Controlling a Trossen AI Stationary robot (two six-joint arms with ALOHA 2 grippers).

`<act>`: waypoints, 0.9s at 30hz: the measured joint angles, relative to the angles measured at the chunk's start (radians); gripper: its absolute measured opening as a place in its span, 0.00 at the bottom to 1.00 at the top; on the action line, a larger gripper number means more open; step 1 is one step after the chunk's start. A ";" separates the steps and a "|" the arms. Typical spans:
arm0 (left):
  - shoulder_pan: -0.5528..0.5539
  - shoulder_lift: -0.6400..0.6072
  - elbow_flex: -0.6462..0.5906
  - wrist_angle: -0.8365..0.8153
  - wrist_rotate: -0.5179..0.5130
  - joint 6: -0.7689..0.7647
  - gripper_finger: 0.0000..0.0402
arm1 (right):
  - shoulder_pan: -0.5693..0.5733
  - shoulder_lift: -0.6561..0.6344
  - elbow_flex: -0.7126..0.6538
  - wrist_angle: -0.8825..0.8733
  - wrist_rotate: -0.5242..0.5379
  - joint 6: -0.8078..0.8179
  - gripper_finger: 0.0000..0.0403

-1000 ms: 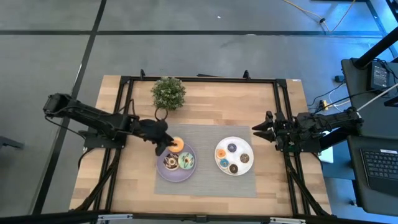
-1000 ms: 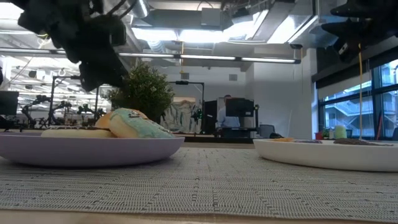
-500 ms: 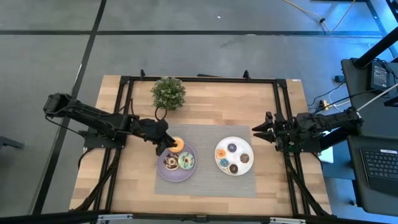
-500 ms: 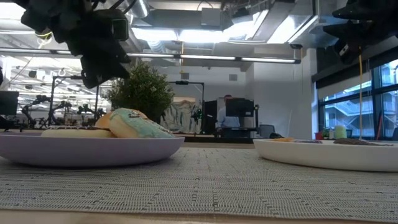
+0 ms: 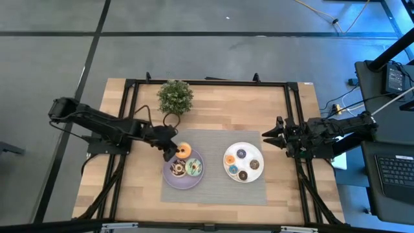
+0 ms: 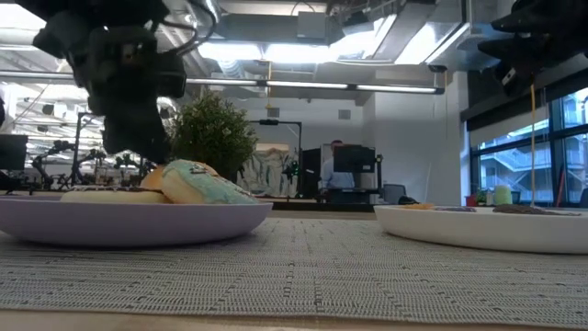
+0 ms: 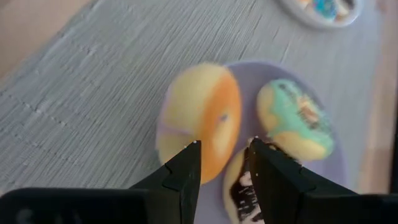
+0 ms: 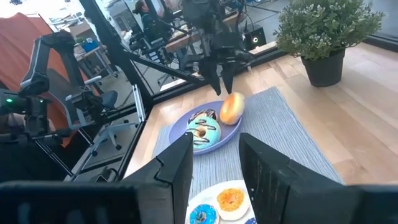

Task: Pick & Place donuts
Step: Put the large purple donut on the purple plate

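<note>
**Three donuts on lilac, five on white**

The lilac plate (image 5: 183,179) holds three donuts (image 5: 184,151); the white plate (image 5: 244,173) holds five small ones. Both sit on a grey mat (image 5: 213,165) on the wooden table (image 5: 142,188), near a plant (image 5: 174,96). Left tool (image 5: 171,151) hovers empty, part open, over the orange donut. Right tool (image 5: 266,136) waits, part open, empty.

The surface (image 5: 284,194) is showing pale, matt wood grain. A grey woven placemat (image 5: 213,188) is lying rough and ribbed on it. The lilac plate (image 7: 339,162) is looking smooth and matt, the orange-iced donut (image 7: 202,121) softly satin. The left pincer (image 7: 224,163) is looking like matt black plastic.
</note>
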 joint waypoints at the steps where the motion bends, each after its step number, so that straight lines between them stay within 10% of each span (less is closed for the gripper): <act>1: 0.000 0.016 0.000 0.001 0.001 0.000 0.32 | 0.000 0.000 0.000 -0.002 0.000 0.001 0.33; 27: 0.003 0.027 0.069 -0.026 0.068 -0.037 0.17 | 0.000 0.000 0.000 -0.024 0.001 0.002 0.33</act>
